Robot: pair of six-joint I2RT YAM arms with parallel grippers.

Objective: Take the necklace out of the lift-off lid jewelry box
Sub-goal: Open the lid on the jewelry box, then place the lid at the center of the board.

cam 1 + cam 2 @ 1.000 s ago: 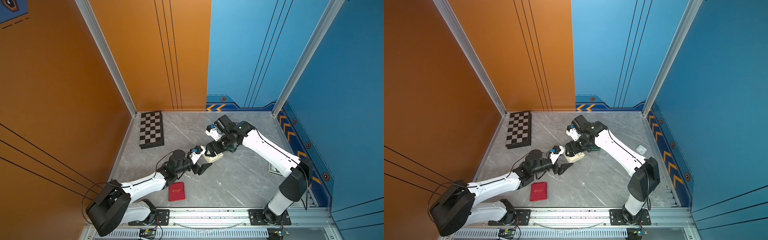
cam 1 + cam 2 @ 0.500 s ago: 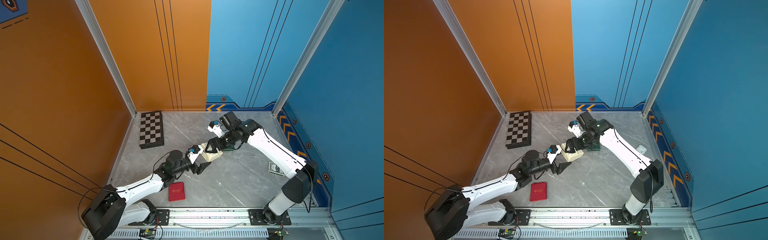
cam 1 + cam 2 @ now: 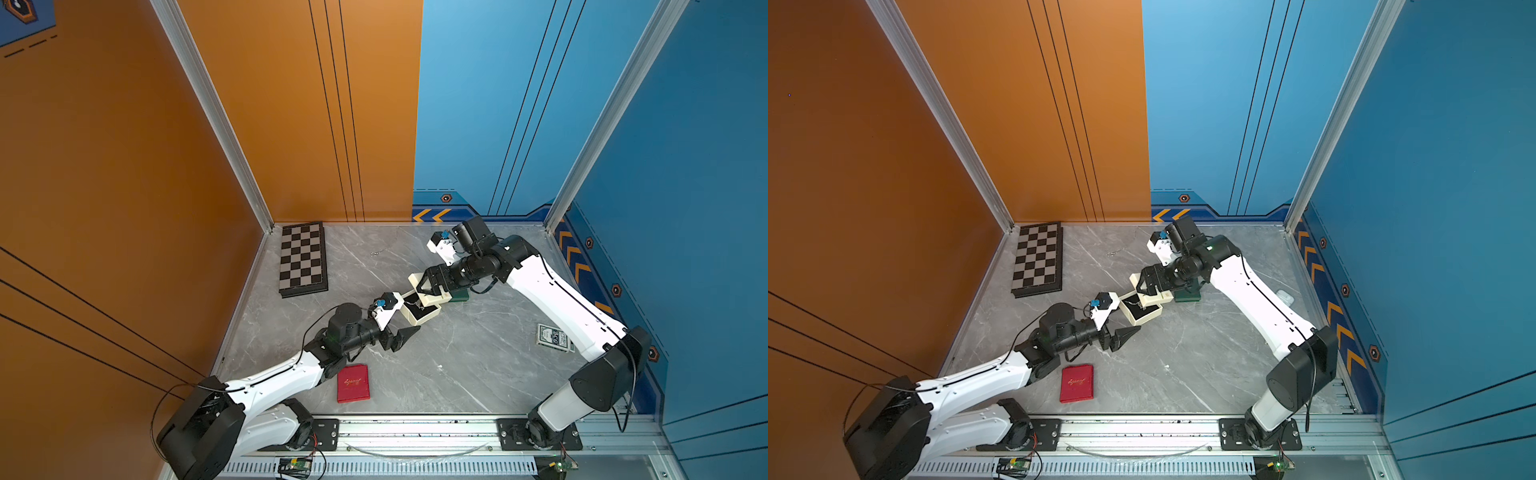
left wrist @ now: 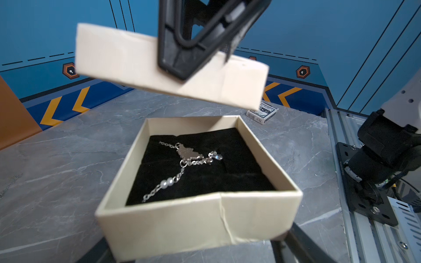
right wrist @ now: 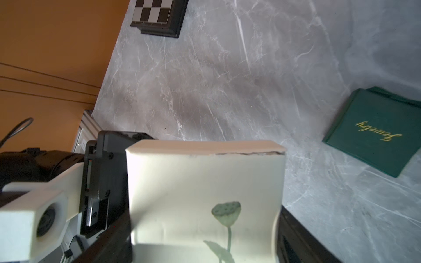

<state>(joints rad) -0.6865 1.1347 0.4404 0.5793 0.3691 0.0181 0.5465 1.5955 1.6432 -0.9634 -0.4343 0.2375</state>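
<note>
Raised lid (image 4: 118, 59) clear of box (image 4: 193, 225), back above its far rim, right tool (image 3: 424, 286) clamped on it; bares necklace (image 4: 189, 154) on black pad inside, chain running roughly away from nearer left tool (image 3: 409, 320), spread wide flanking near wall, grip unclear.

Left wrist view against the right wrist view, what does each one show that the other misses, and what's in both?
Only the left wrist: the necklace on black lining in the open box base, plus a card deck. Only the right wrist: the lotus print, a green jewelry case, the chessboard. Both: the cream lid held by the right gripper.
</note>
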